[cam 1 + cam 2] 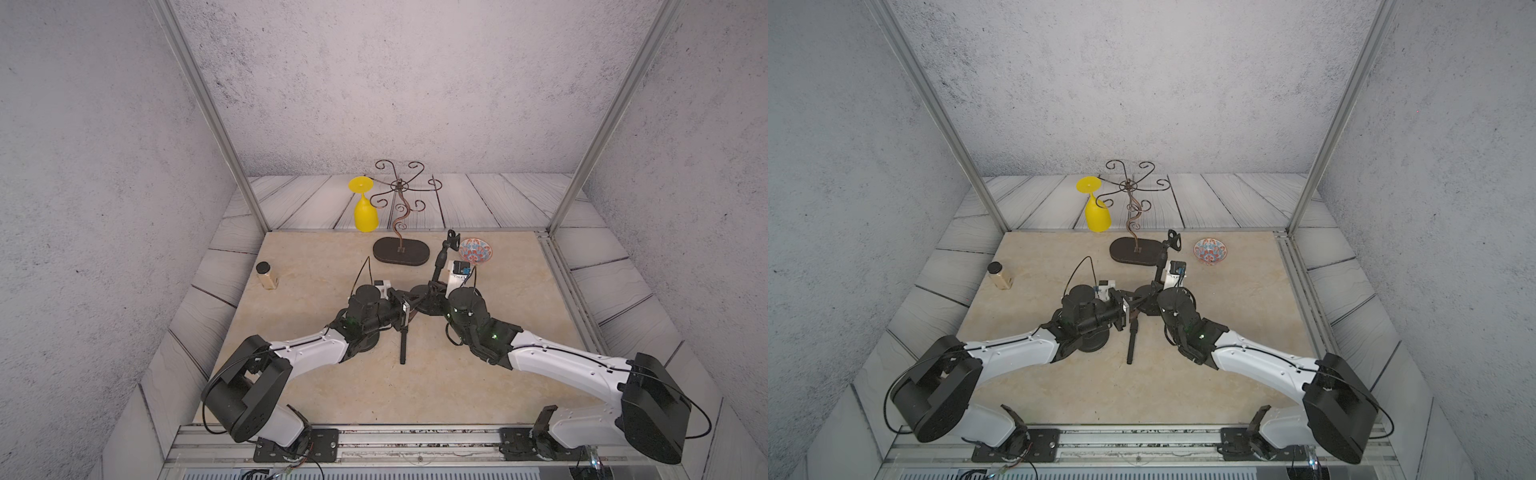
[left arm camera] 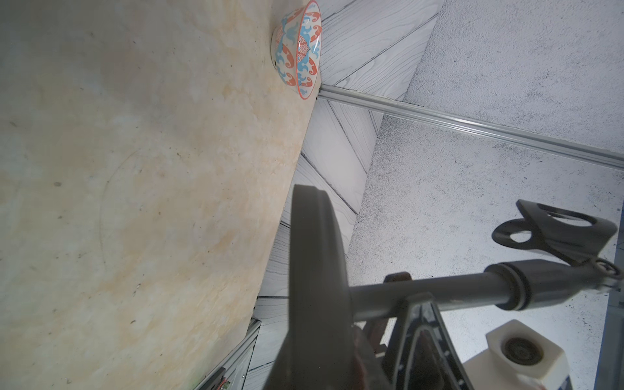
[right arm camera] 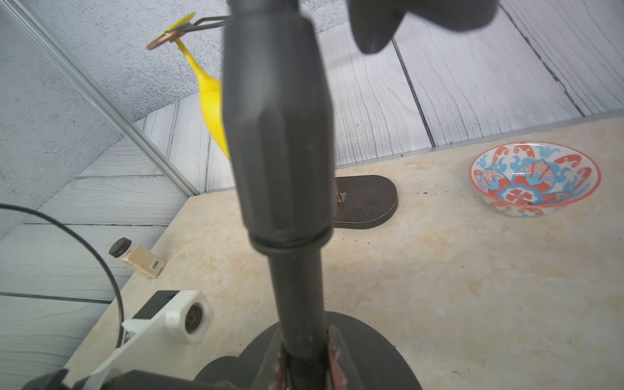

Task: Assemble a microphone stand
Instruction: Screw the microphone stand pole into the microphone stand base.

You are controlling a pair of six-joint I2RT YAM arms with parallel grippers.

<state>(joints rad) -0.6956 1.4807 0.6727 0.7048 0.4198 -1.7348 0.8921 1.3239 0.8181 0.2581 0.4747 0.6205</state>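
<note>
Right wrist view showed me the right pincer (image 3: 305, 366) clamped on the pole (image 3: 280, 135) just above the round base (image 3: 378, 347). In a top view my left pincer (image 1: 406, 306) was closed on that base's left rim, mid-table. The pole stood up from it, its clip (image 1: 453, 239) at the top; a black rod (image 1: 403, 343) lay on the table (image 1: 332, 386) nearer me, and a patterned bowl (image 1: 476, 251) sat far right.

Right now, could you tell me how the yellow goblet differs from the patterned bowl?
The yellow goblet is plain; the patterned bowl is red and blue. The goblet hangs upside down from the wire rack; the bowl sits rim-up on the table. Both are towards the back.
</note>
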